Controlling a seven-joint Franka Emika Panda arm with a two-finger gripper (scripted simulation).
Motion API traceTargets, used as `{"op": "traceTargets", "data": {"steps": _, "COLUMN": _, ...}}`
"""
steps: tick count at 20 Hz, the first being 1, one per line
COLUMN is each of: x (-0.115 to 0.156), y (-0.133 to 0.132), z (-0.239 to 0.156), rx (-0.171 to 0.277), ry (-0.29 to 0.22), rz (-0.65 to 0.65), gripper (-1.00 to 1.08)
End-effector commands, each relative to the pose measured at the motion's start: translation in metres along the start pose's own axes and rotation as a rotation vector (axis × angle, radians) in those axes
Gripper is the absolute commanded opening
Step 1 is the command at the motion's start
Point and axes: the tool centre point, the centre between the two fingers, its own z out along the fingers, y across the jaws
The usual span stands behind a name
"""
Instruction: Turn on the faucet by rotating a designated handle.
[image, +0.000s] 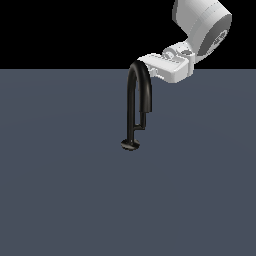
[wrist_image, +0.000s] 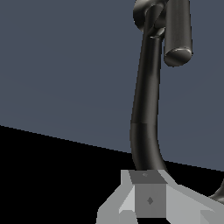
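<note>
The faucet stands upright mid-desk, arch curving toward the exterior view's right; its handle juts that way too. The gripper sits at the arch top; jaws' spread unclear.

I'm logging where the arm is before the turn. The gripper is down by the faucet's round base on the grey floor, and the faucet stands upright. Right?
Not quite. The exterior view shows the gripper up at the top of the faucet's arch, well above the round base, which sits alone on the grey floor. The faucet does stand upright.
</note>
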Motion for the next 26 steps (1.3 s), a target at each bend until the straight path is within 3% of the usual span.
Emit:
{"op": "traceTargets", "data": {"steps": 1, "x": 0.02, "y": -0.002, "z": 0.001, "rx": 0.039, "ry": -0.05, "rz": 0.041, "gripper": -1.0}}
{"op": "traceTargets", "data": {"steps": 8, "x": 0.073, "y": -0.004, "z": 0.01, "rx": 0.145, "ry": -0.183, "rz": 0.156, "gripper": -1.0}}
{"op": "traceTargets", "data": {"steps": 15, "x": 0.111, "y": -0.003, "z": 0.022, "rx": 0.224, "ry": -0.28, "rz": 0.241, "gripper": -1.0}}
{"op": "traceTargets", "data": {"steps": 20, "x": 0.126, "y": -0.002, "z": 0.028, "rx": 0.254, "ry": -0.316, "rz": 0.273, "gripper": -1.0}}
{"op": "traceTargets", "data": {"steps": 26, "x": 0.127, "y": -0.002, "z": 0.03, "rx": 0.258, "ry": -0.321, "rz": 0.277, "gripper": -1.0}}
